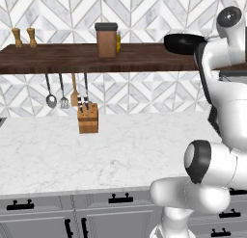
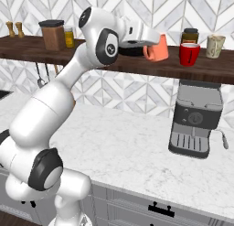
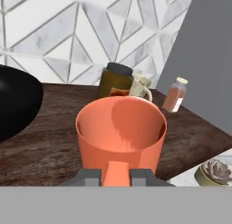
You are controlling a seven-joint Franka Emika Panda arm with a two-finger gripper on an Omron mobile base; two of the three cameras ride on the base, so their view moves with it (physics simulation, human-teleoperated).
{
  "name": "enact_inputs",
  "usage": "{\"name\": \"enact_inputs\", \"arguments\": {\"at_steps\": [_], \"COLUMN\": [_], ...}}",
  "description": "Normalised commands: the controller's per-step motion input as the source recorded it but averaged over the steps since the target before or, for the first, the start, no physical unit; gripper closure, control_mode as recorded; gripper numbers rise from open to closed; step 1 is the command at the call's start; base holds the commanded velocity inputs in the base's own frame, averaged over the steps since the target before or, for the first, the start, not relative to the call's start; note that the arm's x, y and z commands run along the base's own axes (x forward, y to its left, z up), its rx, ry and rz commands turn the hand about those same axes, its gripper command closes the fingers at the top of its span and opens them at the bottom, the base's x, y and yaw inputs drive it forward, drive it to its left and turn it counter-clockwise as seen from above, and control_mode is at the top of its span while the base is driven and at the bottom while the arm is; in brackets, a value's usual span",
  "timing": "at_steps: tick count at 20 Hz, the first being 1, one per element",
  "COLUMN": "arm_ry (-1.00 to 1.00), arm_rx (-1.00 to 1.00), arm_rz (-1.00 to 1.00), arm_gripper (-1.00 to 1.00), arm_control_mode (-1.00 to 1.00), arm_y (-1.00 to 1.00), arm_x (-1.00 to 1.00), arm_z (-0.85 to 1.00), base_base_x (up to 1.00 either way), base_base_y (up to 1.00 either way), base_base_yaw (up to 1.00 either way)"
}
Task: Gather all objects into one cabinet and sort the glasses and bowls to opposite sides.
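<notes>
My gripper [image 2: 150,49] is shut on the handle of a salmon-orange glass [image 2: 157,47], which is tilted just above the dark wooden shelf [image 2: 137,62]. In the hand view the glass [image 3: 120,130] opens toward the camera, with my gripper [image 3: 117,173] pinching its handle. A glossy black bowl [image 1: 183,43] rests on the shelf right beside the hand; it also shows at the left of the hand view [image 3: 16,105]. At the hand view's right stands a flat grey panel [image 3: 208,60], which looks like the cabinet's side.
On the shelf stand a brown canister [image 1: 106,39], a red mug [image 2: 188,54], a cream mug [image 2: 215,45], a dark-lidded jar [image 3: 116,80] and a spice bottle [image 3: 173,95]. On the marble counter are a coffee machine [image 2: 195,124] and a knife block [image 1: 88,117].
</notes>
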Motion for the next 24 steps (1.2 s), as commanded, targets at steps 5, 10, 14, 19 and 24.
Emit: {"name": "enact_inputs", "arguments": {"at_steps": [5,10,14,19,24], "arm_ry": [0.12,0.05,0.0,-0.09,-0.13], "arm_rx": [0.28,0.12,0.0,0.0,0.0], "arm_rz": [0.0,0.0,0.0,0.0,0.0], "arm_gripper": [1.0,1.0,1.0,1.0,1.0], "arm_control_mode": [-1.0,-1.0,-1.0,-1.0,-1.0], "arm_y": [0.0,0.0,0.0,-0.03,-0.01], "arm_x": [0.0,0.0,0.09,0.36,0.19], "arm_z": [-0.14,-0.04,0.0,-0.18,-0.16], "base_base_x": [0.0,0.0,0.0,0.0,0.0], "base_base_y": [0.0,0.0,0.0,0.0,0.0], "base_base_yaw": [0.0,0.0,0.0,0.0,0.0]}}
